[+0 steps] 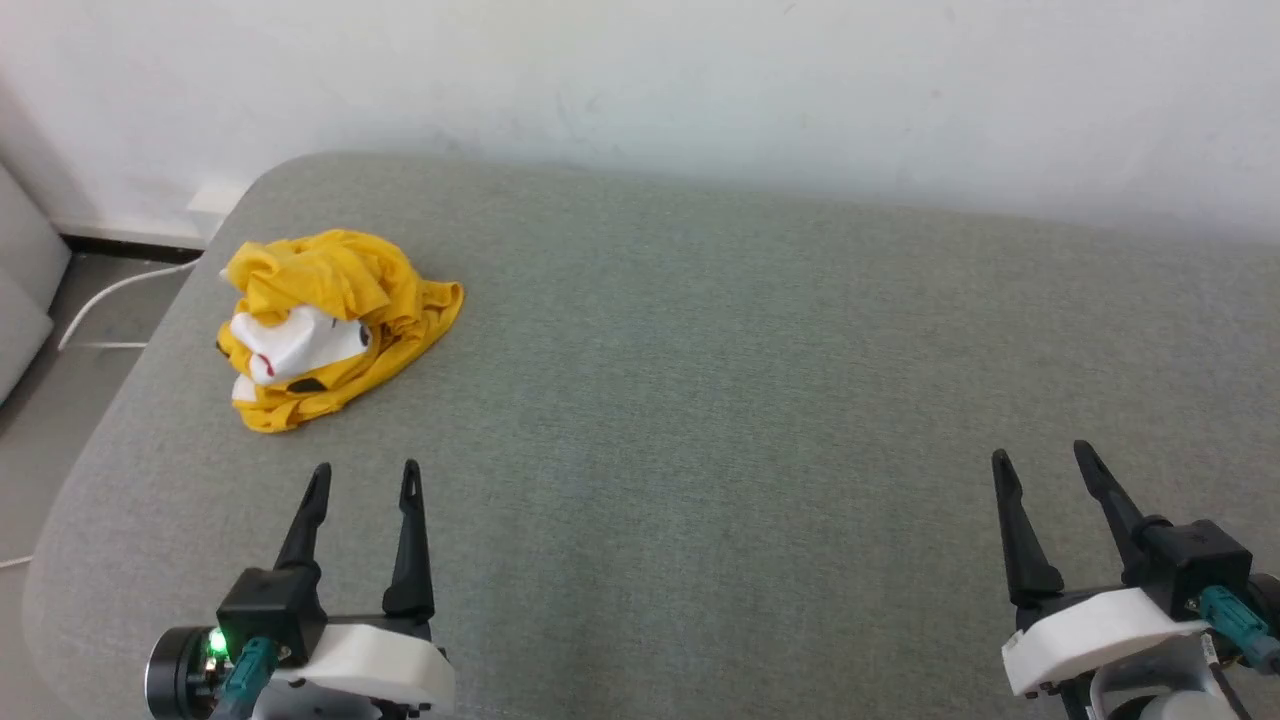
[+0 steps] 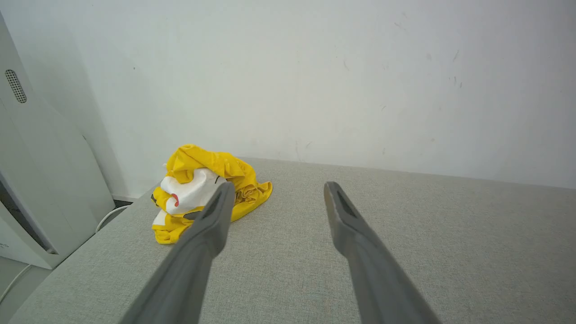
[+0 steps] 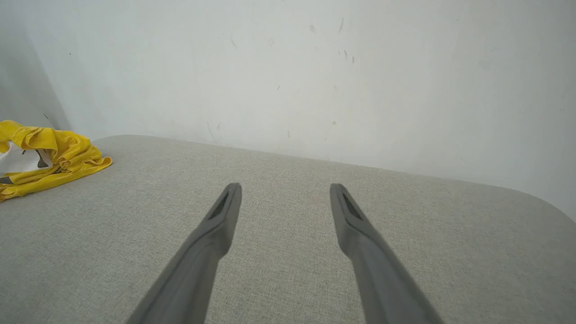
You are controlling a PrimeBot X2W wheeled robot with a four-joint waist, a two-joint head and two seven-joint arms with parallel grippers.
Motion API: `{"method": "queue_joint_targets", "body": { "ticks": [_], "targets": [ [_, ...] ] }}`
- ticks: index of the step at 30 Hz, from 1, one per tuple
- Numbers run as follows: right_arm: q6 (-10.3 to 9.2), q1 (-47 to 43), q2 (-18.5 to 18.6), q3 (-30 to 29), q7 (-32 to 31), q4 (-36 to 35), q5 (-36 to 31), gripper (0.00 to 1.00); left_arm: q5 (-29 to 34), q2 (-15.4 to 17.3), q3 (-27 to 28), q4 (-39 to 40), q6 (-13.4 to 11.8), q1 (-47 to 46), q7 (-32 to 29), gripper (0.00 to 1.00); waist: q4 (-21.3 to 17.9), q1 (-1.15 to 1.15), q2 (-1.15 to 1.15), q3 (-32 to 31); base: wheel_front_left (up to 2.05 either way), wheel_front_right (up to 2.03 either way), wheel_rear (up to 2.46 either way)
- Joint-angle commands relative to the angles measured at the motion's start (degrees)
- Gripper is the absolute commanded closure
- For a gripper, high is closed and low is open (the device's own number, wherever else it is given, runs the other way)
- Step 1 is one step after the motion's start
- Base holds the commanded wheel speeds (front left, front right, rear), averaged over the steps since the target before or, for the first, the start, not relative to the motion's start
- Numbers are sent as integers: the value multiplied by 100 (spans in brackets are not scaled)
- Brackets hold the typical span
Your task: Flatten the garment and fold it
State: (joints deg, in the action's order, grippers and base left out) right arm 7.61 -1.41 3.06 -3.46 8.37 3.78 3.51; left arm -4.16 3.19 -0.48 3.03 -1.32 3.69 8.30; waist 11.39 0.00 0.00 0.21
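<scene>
On the far left of the grey cushion [image 1: 700,400], near the wall [image 1: 700,80], the shirt [image 1: 330,325] lies crumpled in a heap, just ahead of the left claw [image 1: 366,467], with the right claw [image 1: 1040,450] well apart from it, both claws open and empty

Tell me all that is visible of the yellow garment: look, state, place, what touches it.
The garment is mustard-yellow soft cloth, like cotton, with a white printed patch bearing a red mark and black marks. It lies crumpled in a loose heap, not flattened, near the far left corner of the grey fabric surface, ahead of the open left gripper. Only the surface touches it.
</scene>
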Motion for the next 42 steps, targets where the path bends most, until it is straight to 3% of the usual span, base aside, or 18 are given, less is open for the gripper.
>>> {"method": "queue_joint_targets", "body": {
  "ticks": [1, 21, 32, 42],
  "targets": [
    [-7, -27, -10, -9, 59, 31, -6, 0, -63, -18, -2, 38, -53, 104, 66, 0, 116, 0, 0, -17, 0, 0, 0],
    [-9, -46, -13, -64, 299, 166, 77, 0, -213, -24, 58, 59, -57, 255, 305, 0, 948, 0, 0, -52, 0, 0, 0],
    [-10, -21, -15, -147, 430, 212, 137, 0, -311, -26, 79, 144, -135, 292, 437, 0, 1166, 0, 0, 60, 0, 0, 0],
    [-11, -53, -17, -350, 550, 234, 127, 0, -738, 104, -43, 200, 253, -364, 542, 0, 1251, 0, 0, 160, 0, 0, 0]
  ]
}}
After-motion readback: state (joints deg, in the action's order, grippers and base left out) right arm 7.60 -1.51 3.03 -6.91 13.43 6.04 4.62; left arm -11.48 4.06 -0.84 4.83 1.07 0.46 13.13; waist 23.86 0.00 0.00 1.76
